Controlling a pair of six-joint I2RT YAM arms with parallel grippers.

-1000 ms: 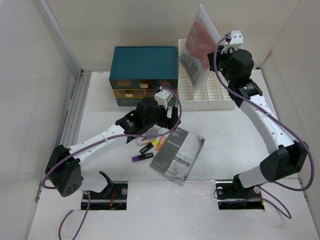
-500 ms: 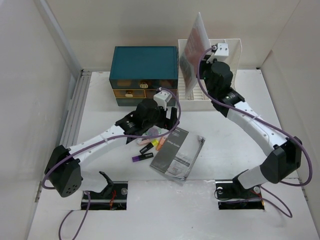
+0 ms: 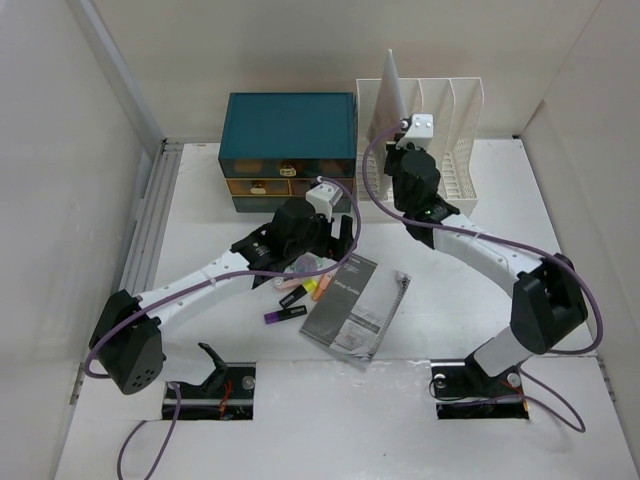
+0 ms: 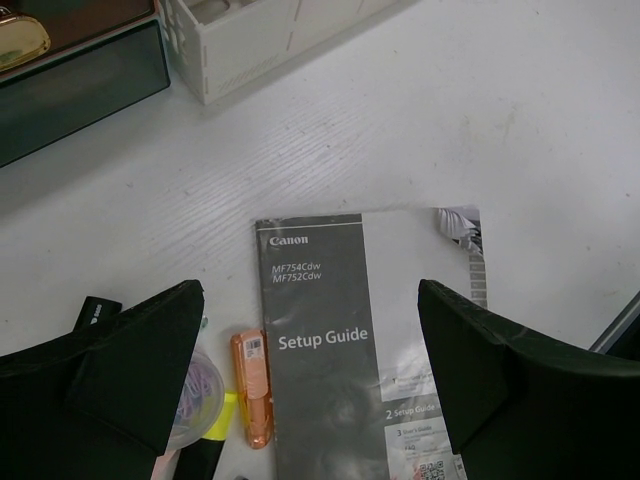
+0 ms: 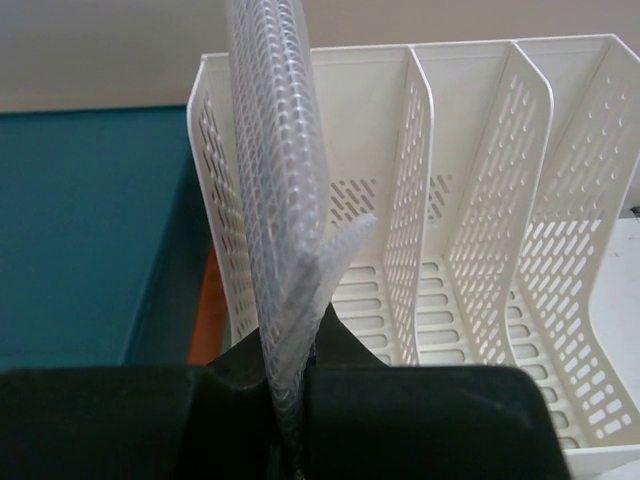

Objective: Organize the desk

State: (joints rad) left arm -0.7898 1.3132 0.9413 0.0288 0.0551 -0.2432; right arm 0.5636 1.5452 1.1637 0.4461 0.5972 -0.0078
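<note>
The white desk (image 3: 470, 265) holds a grey "Setup Guide" booklet (image 3: 352, 305) at its middle, also in the left wrist view (image 4: 325, 340). My left gripper (image 3: 335, 240) hovers open over the booklet's top end (image 4: 310, 380), one finger (image 4: 130, 360) on each side, holding nothing. My right gripper (image 3: 402, 150) is shut on a red-and-white packet in clear bubble wrap (image 3: 390, 85) and holds it upright and edge-on over the leftmost slot of the white file rack (image 3: 455, 130). The right wrist view shows the packet (image 5: 270, 170) pinched between the jaws (image 5: 295, 400) in front of the rack (image 5: 480, 200).
A teal drawer box (image 3: 288, 125) stands left of the rack. An orange highlighter (image 4: 252, 385) and a tub of clips (image 4: 200, 385) lie left of the booklet. A purple highlighter (image 3: 283, 315) and a black one (image 3: 290, 297) lie nearby. White walls surround the desk.
My right arm has swung left and lower, turning the packet from face-on to edge-on over the rack's leftmost slot. The left arm has barely moved.
</note>
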